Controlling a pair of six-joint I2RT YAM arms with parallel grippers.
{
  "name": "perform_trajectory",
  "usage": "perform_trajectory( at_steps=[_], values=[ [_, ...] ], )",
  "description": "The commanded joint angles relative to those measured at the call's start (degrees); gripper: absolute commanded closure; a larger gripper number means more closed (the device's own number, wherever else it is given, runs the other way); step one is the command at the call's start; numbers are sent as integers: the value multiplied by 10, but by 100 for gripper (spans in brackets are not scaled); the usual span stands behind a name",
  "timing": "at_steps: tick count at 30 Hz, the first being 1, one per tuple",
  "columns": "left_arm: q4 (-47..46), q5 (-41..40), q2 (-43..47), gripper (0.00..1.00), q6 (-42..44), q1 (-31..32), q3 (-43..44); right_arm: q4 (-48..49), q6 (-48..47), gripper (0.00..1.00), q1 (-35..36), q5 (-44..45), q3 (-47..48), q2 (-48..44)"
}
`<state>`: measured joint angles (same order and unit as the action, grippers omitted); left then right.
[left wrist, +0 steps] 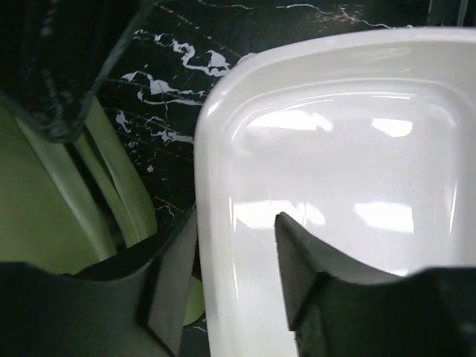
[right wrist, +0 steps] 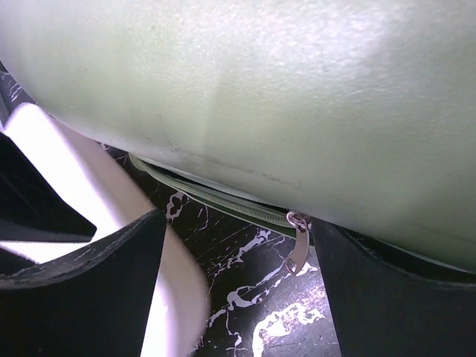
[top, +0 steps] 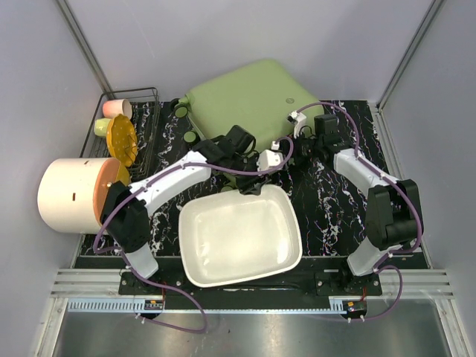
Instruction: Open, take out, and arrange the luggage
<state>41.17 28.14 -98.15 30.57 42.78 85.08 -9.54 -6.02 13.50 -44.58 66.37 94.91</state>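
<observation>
The luggage (top: 249, 97) is an olive-green suitcase lying flat at the back of the table, zipped along its edge (right wrist: 223, 199). My right gripper (top: 297, 146) is at its front right edge and stands open. In the right wrist view the metal zipper pull (right wrist: 300, 242) hangs between the wide-apart fingers (right wrist: 111, 282), close to the right one. My left gripper (top: 249, 186) hovers over the far rim of the white bin (top: 195, 256). Its jaws are open and straddle that rim (left wrist: 216, 245), one finger outside and one finger (left wrist: 312, 275) inside. The suitcase side (left wrist: 37, 216) shows at the left.
A wire rack (top: 152, 111) at the back left holds cups (top: 117, 108) and an orange plate (top: 121, 139). A large cream and orange cylinder (top: 74, 193) lies at the left edge. Grey walls close in the table on three sides.
</observation>
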Motion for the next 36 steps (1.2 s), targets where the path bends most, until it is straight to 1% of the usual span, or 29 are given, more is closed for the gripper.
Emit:
perform_trajectory(
  at_steps=[1, 2, 3, 5, 7, 8, 9, 10, 11, 12, 13, 14, 15, 16, 17, 18, 20, 22, 23, 25, 27, 29, 30, 31, 33, 36],
  values=[
    [0, -8, 11, 44, -5, 16, 35, 81, -13, 10, -33, 37, 38, -22],
    [6, -18, 16, 40, -11, 13, 44, 77, -20, 10, -44, 36, 39, -28],
    [10, -21, 21, 34, -14, 5, 49, 71, -24, 10, -51, 35, 39, -31],
    [16, -13, 43, 28, -37, -14, 59, 59, -27, 10, -65, 27, 48, -36],
    [34, 22, 61, 27, -54, -55, 71, 51, -25, 10, -87, 20, 63, -39],
    [50, 31, 68, 26, -78, -71, 82, 51, -22, 10, -94, 19, 69, -41],
    [56, 41, 75, 27, -89, -108, 82, 51, -22, 10, -107, 19, 75, -44],
    [59, 72, 82, 26, -98, -129, 81, 55, -21, 9, -112, 19, 89, -43],
    [55, 86, 102, 27, -123, -152, 71, 59, -13, 9, -118, 22, 96, -44],
    [47, 96, 109, 26, -137, -200, 65, 65, -7, 9, -124, 25, 102, -42],
    [38, 122, 117, 26, -151, -225, 58, 79, 0, 9, -131, 27, 117, -39],
    [12, 132, 124, 25, -191, -250, 48, 85, 13, 9, -132, 34, 125, -33],
    [-4, 138, 124, 23, -215, -299, 41, 89, 18, 9, -151, 41, 134, -26],
    [-22, 153, 121, 21, -242, -323, 37, 88, 22, 8, -158, 48, 154, -19],
    [-64, 155, 118, 17, -301, -344, 28, 108, 27, 8, -162, 69, 164, -3],
    [-81, 157, 99, 15, -329, -378, 27, 111, 31, 7, -165, 79, 175, 7],
    [-107, 182, 73, 11, -375, -404, 40, 112, 38, 7, -173, 95, 212, 44],
    [-118, 204, 34, 6, -392, -407, 58, 112, 51, 7, -178, 98, 246, 69],
    [-135, 213, 24, 2, -412, -408, 62, 111, 57, 7, -182, 91, 254, 88],
    [-163, 230, -11, 1, -443, -407, 67, 113, 79, 4, -184, 73, 259, 99],
    [-216, 237, -34, 1, -492, -406, 69, 127, 80, 4, -184, 39, 243, 91],
    [-252, 247, -66, 1, -519, -401, 81, 143, 73, 4, -184, 31, 193, 59],
    [-262, 249, -76, 2, -524, -397, 86, 144, 68, 5, -184, 29, 177, 47],
    [-274, 249, -85, 3, -530, -396, 97, 142, 64, 5, -184, 26, 141, 33],
    [-310, 244, -115, 4, -548, -395, 110, 149, 43, 6, -184, 16, 97, -17],
    [-292, 237, -171, 8, -542, -400, 171, 156, 29, 12, -182, -4, -18, -89]
  ],
)
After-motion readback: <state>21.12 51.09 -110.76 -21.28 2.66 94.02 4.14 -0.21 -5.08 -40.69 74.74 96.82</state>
